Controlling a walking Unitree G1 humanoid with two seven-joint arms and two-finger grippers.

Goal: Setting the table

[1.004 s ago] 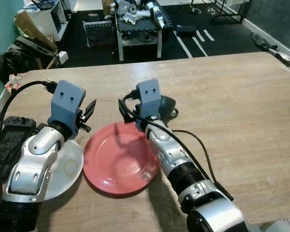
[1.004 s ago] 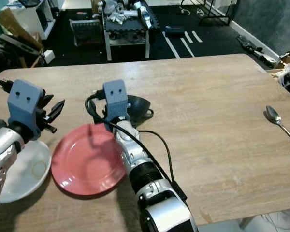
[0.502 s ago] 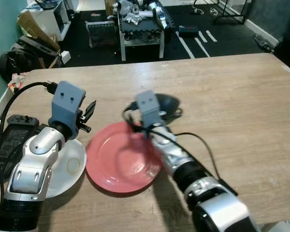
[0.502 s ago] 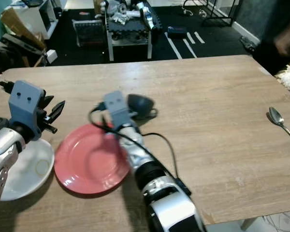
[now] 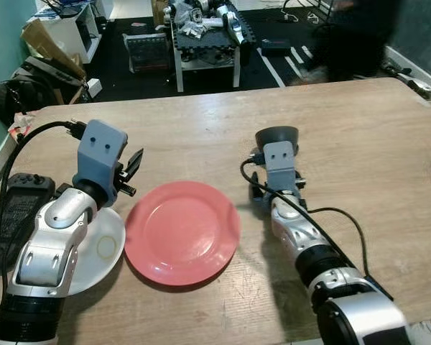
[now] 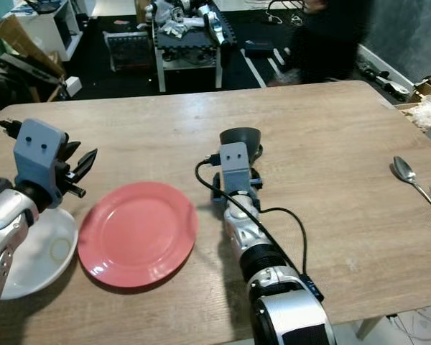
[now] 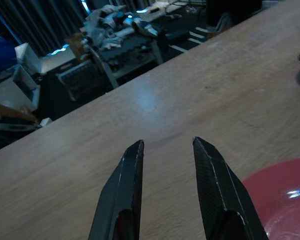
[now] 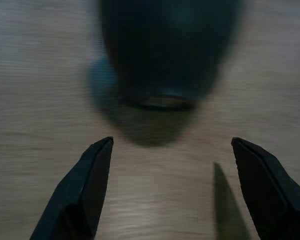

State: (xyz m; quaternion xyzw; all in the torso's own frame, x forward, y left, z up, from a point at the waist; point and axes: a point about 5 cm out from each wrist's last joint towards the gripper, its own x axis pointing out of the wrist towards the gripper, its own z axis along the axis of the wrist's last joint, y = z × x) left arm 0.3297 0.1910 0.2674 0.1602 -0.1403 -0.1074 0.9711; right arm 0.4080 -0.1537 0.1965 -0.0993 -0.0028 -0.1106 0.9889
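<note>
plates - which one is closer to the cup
The red plate. It lies in the middle of the table, between the white plate at the robot's left and the dark cup ahead of the right gripper.

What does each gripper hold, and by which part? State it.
Nothing. The right gripper is open just short of the dark cup; the left gripper is open over the table.

Round red plate (image 5: 182, 231) on light wooden tabletop (image 5: 345, 144), touching white round plate (image 5: 100, 248) at its left. Left hand (image 5: 133, 167) above tabletop near both. Dark round bowl (image 5: 277, 135) beyond right arm's blue-grey wrist block (image 5: 278, 158).
</note>
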